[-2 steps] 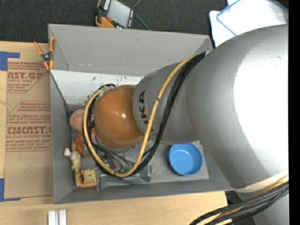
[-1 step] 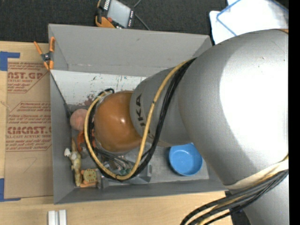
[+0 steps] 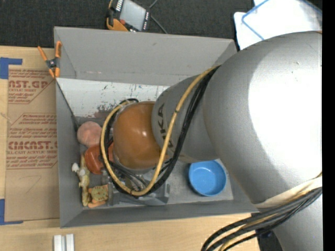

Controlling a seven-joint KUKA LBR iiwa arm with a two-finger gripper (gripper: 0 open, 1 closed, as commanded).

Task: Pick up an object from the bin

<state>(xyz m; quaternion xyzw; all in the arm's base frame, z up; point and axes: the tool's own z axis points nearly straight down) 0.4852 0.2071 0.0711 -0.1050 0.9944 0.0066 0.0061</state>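
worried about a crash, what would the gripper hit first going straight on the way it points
Unclear: the orange wrist cover hides what lies beneath. Pointing down at the bin's left part, it would probably meet the bin floor, or the red round thing.

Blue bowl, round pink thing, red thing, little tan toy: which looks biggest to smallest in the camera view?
1. blue bowl
2. round pink thing and red thing: they look alike, and the cables hide part of the red one, so no ranking
3. tan toy
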